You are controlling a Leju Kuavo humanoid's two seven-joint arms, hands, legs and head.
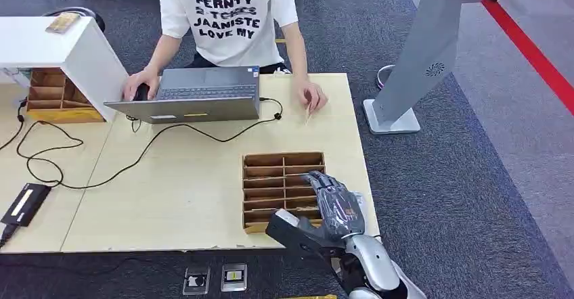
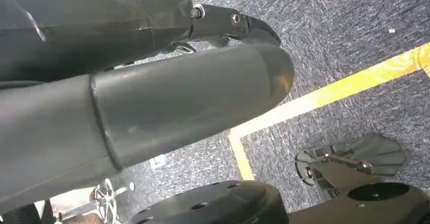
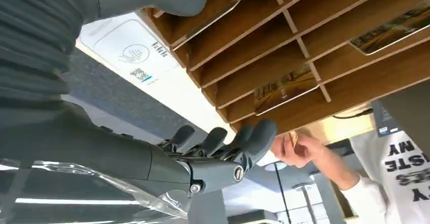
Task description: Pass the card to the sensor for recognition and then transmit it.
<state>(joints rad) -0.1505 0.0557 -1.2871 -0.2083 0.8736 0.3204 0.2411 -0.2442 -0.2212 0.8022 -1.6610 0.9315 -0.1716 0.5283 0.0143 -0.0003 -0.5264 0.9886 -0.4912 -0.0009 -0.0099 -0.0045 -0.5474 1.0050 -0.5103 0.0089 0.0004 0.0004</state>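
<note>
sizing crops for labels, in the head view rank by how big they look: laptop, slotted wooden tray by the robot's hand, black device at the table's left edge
1. laptop
2. slotted wooden tray, not much smaller, and nearer the camera
3. black device, clearly smallest

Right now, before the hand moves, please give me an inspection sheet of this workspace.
Surface: wooden table, light top.
Job's things: slotted card tray near the edge; cards lying in some slots; white panel with contactless mark near it.
Clutter: laptop, second tray under a white box.
Hands: right hand above the tray, fingers apart, holding nothing; left hand hangs over carpet, grip unclear.
Cables: black cable loops across the table.
Surroundings: seated person, grey kiosk stand.
</note>
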